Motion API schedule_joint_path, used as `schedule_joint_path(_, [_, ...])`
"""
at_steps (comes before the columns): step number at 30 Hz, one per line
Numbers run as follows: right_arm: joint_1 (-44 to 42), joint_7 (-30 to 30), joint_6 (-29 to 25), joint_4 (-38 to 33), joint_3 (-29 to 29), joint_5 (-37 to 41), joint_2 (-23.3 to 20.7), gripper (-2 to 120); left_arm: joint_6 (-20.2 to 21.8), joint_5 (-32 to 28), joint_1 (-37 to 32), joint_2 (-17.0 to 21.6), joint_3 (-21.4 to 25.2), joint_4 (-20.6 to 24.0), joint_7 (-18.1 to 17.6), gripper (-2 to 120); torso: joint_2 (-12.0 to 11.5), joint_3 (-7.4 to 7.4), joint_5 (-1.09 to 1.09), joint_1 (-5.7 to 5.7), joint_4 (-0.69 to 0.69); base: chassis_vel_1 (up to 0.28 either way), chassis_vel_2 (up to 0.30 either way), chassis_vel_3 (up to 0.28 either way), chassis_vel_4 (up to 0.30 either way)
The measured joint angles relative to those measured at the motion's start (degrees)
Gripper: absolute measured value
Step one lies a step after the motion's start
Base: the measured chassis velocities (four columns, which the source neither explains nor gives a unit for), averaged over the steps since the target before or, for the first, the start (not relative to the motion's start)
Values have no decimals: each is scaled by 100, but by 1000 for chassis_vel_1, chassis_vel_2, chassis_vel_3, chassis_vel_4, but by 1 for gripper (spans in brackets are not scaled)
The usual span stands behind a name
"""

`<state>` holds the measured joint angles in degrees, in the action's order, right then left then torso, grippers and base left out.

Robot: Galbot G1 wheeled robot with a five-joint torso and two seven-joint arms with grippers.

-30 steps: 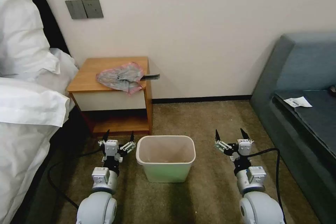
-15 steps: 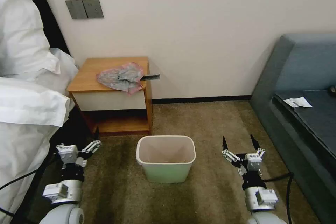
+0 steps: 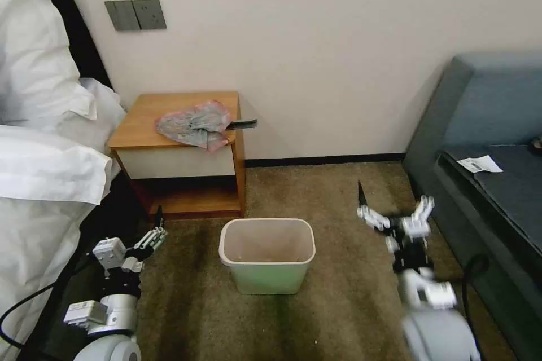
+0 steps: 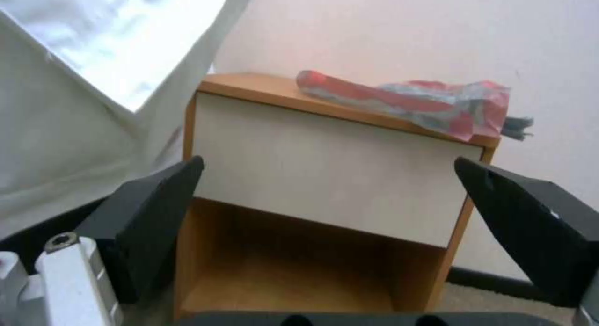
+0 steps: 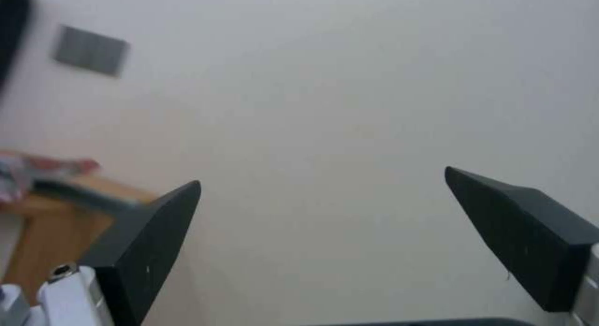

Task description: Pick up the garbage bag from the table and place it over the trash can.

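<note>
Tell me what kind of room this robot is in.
Probably a hotel bedroom: a bed with white linen beside a wooden nightstand, a grey sofa, carpet, and a small trash can on the floor.

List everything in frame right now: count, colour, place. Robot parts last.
garbage bag: 1, silvery-grey with pink rim, crumpled on the table top, one corner hanging over the front edge
table: 1, orange-brown wood with cream drawer front, against the wall beside the bed
trash can: 1, cream rim, pale green body, upright on the carpet in front of the table, nothing visible inside
bed linen: white, left of the table
wall switch plate: 1, grey, on the wall above the table
sofa: 1, blue-grey, at right
paper slip: 1, white, on the sofa seat
left gripper: open, low, left of the trash can
right gripper: open, right of the trash can
</note>
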<state>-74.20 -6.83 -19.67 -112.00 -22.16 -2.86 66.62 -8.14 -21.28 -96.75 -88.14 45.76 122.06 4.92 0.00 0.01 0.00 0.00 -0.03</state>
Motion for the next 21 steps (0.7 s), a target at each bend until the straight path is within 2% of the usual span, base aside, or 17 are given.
schedule_joint_path(1, [0, 0, 0, 0, 0, 0, 0, 100, 0, 0, 0, 0, 0, 0, 0, 100, 0, 0, 0, 0, 0, 0, 0, 0, 0])
schedule_joint_path(3, [1253, -164, 41, 835, 823, 6, -436, 100, 117, 67, -65, -58, 10, 215, -74, 100, 0, 0, 3, 0, 6, 0, 0, 0, 0])
schedule_joint_path(4, [1253, -164, 41, 835, 823, 6, -436, 100, 117, 67, -65, -58, 10, 215, -74, 100, 0, 0, 3, 0, 6, 0, 0, 0, 0])
schedule_joint_path(7, [2545, -397, -89, 1891, 1714, -364, -552, 100, 160, 164, -80, -127, -4, 269, -118, 100, -1, 1, 3, 0, 2, 0, 0, 0, 0])
schedule_joint_path(8, [3125, -459, -68, 2352, 2108, -699, -511, 100, 172, 189, -88, -142, -19, 271, -129, 100, -1, 1, 0, 0, 4, 0, 0, 0, 0])
schedule_joint_path(9, [3125, -459, -68, 2352, 2108, -699, -511, 100, 172, 189, -88, -142, -19, 271, -129, 100, -1, 1, 0, 0, 4, 0, 0, 0, 0])
schedule_joint_path(10, [3654, -298, 14, 2783, 2498, -1204, -416, 100, 174, 243, -88, -159, -33, 234, -132, 100, 0, 1, -1, 0, 5, 0, 0, 0, 0])
schedule_joint_path(12, [4096, 88, 63, 3220, 2871, -1845, -267, 100, 171, 316, -71, -186, -46, 145, -134, 100, -1, 2, -2, 0, 4, 0, 0, 0, 0])
schedule_joint_path(13, [4096, 88, 63, 3220, 2871, -1845, -267, 100, 171, 316, -71, -186, -46, 145, -134, 100, -1, 2, -2, 0, 4, 0, 0, 0, 0])
schedule_joint_path(17, [4869, 602, -16, 4136, 3461, -2493, 114, 100, 121, 465, -11, -257, -102, -33, -139, 100, -1, 0, -1, 1, 2, 0, 0, 0, 0])
schedule_joint_path(18, [4869, 602, -16, 4136, 3461, -2493, 114, 100, 121, 465, -11, -257, -102, -33, -139, 100, -1, 0, -1, 1, 2, 0, 0, 0, 0])
schedule_joint_path(21, [5300, 798, -84, 4747, 3550, -2705, 529, 100, 51, 517, -5, -261, -98, -142, -134, 100, -1, 0, 0, 1, 3, 0, 0, 0, 0])
